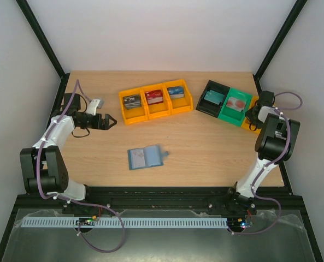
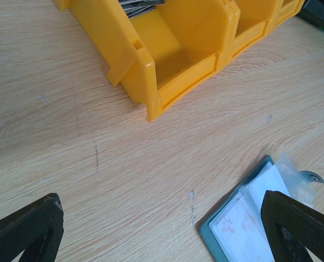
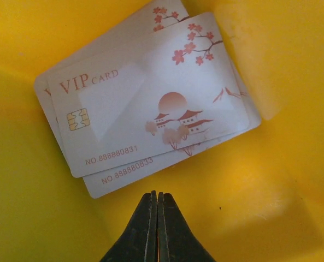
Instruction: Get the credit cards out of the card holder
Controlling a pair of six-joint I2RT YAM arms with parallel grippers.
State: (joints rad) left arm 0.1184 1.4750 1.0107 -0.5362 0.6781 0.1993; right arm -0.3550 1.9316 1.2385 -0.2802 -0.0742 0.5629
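Observation:
The teal card holder [image 1: 145,158] lies open on the wooden table, its pale clear sleeves facing up. In the left wrist view it shows at the bottom right [image 2: 243,226]. My left gripper [image 1: 110,121] hovers open to the holder's upper left, with bare table between its fingertips [image 2: 162,202]. My right gripper [image 3: 157,195] is shut on nothing, its tips just above the floor of a yellow bin [image 3: 271,180]. Pale credit cards [image 3: 151,103] printed with blossoms and "VIP CARD" lie stacked in that bin, just beyond the tips.
Three joined yellow bins [image 1: 156,101] holding cards stand at the back centre; the nearest one [image 2: 172,60] is close ahead of the left gripper. A black bin [image 1: 212,98] and a green bin [image 1: 234,105] sit at the back right beside the right arm [image 1: 274,134].

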